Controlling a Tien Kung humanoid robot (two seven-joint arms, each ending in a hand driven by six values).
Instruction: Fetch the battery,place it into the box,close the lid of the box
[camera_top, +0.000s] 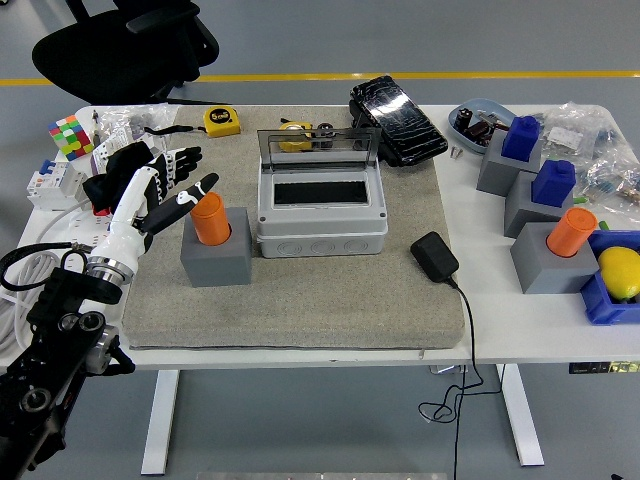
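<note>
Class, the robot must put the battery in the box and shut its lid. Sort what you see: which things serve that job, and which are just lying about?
Part of the job:
orange battery in its grey holder
grey box with its clear lid raised
left hand, open beside the battery

Just lying about:
Rubik's cube
yellow tape measure
black adapter
lemon
blue blocks

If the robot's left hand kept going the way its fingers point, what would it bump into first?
Probably the orange battery in its grey holder. The left hand is open and points right at it, though depth is hard to judge.
</note>
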